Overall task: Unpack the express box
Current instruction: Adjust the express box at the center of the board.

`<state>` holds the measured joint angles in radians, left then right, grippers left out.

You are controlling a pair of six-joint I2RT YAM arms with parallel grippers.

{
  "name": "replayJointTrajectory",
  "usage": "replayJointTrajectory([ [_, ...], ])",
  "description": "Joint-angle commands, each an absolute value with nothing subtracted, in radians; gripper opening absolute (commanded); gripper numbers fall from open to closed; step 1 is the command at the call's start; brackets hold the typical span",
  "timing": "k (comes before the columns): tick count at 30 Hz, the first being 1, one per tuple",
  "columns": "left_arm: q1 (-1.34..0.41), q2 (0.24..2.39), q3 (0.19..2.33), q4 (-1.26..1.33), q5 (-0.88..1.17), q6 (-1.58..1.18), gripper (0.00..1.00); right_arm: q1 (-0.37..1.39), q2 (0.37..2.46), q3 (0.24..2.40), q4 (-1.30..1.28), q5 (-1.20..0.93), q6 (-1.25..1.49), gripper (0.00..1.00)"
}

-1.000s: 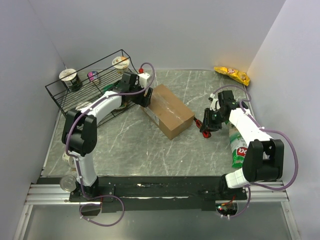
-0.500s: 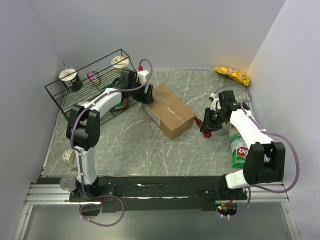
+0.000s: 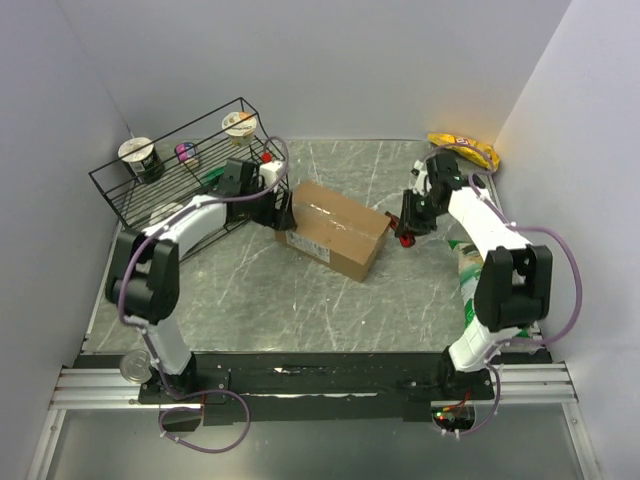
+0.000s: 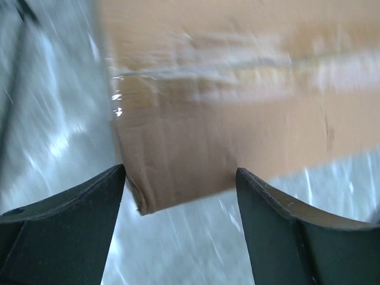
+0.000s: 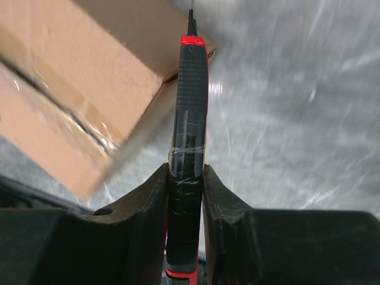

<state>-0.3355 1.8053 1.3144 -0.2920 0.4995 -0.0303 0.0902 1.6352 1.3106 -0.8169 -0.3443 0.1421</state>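
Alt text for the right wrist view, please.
The right gripper is shut on a black cutter with red bands, its thin blade pointing away from the camera beside a corner of the brown express box. Blurred grey marbled table fills the rest.

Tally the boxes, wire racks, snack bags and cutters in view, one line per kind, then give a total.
Cardboard box: 1
Wire rack: 1
Snack bags: 2, a yellow bag and a green and white bag
Cutter: 1
Total: 5
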Motion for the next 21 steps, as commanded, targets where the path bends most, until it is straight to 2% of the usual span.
replayJointTrajectory([
  [1, -0.361, 1.660, 1.188, -0.434, 0.574, -0.011, 0.80, 0.147, 1.721, 1.465, -0.746, -0.416, 0.166, 0.00],
  [6, -0.365, 1.542, 1.100, -0.537, 0.728, 0.143, 0.79, 0.205, 1.807, 1.566, -0.735, -0.440, 0.182, 0.00],
  [12, -0.377, 1.497, 1.094, -0.612, 0.735, 0.251, 0.80, 0.244, 1.908, 1.666, -0.733, -0.443, 0.193, 0.00],
  [17, -0.376, 1.531, 1.265, -0.840, 0.790, 0.476, 0.79, 0.178, 1.862, 1.666, -0.746, -0.373, 0.170, 0.00],
  [21, -0.368, 1.626, 1.558, -0.861, 0.864, 0.497, 0.79, 0.103, 1.674, 1.574, -0.697, -0.347, 0.012, 0.00],
])
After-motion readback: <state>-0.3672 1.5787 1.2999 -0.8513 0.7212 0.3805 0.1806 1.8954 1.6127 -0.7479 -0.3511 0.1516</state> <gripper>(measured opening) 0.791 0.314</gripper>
